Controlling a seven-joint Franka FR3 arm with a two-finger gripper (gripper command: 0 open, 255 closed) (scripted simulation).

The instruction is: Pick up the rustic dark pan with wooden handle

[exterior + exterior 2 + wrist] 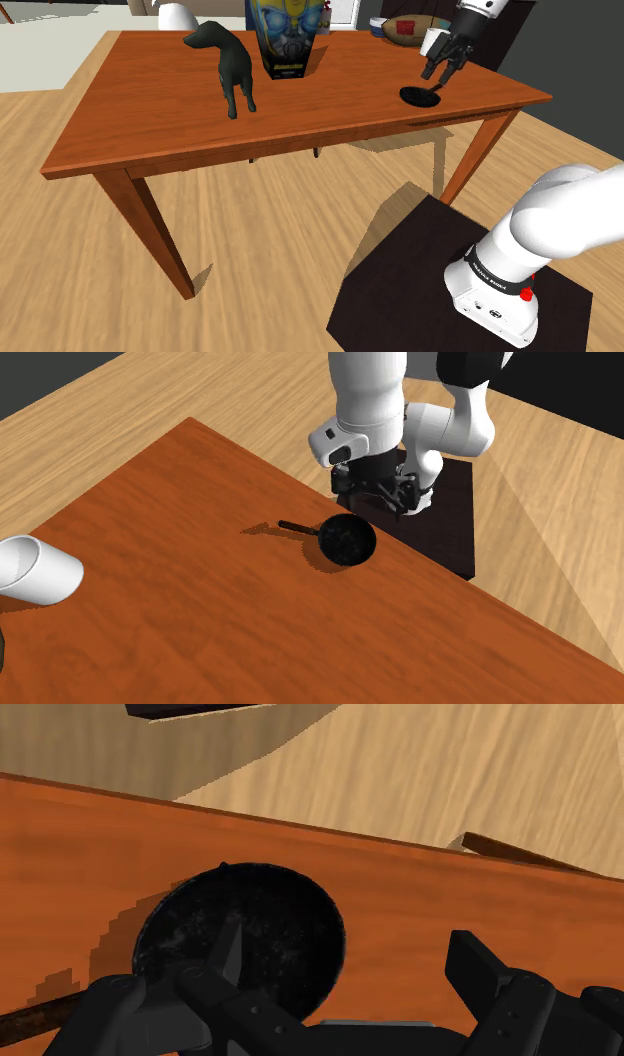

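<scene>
The dark round pan point(420, 97) rests on the brown wooden table point(300, 110), close to the edge nearest the stand. Its thin brown handle point(297, 528) points away from the arm, and its black bowl point(346, 540) looks speckled inside. My black gripper point(440, 72) hangs just above the pan's rim, tilted. In the wrist view the pan point(270, 934) lies under the open gripper point(350, 944). One finger point(228, 966) reaches over the bowl, while the other finger point(482, 969) stands outside the rim over bare table. Neither finger touches the pan.
A dark dog figure point(230, 65) and a blue and yellow box point(285, 35) stand mid-table. A white mug point(433, 42) and a brown bowl-like dish point(408, 28) sit behind the gripper. A white cup point(40, 572) stands upright. The black stand point(440, 270) is below the table edge.
</scene>
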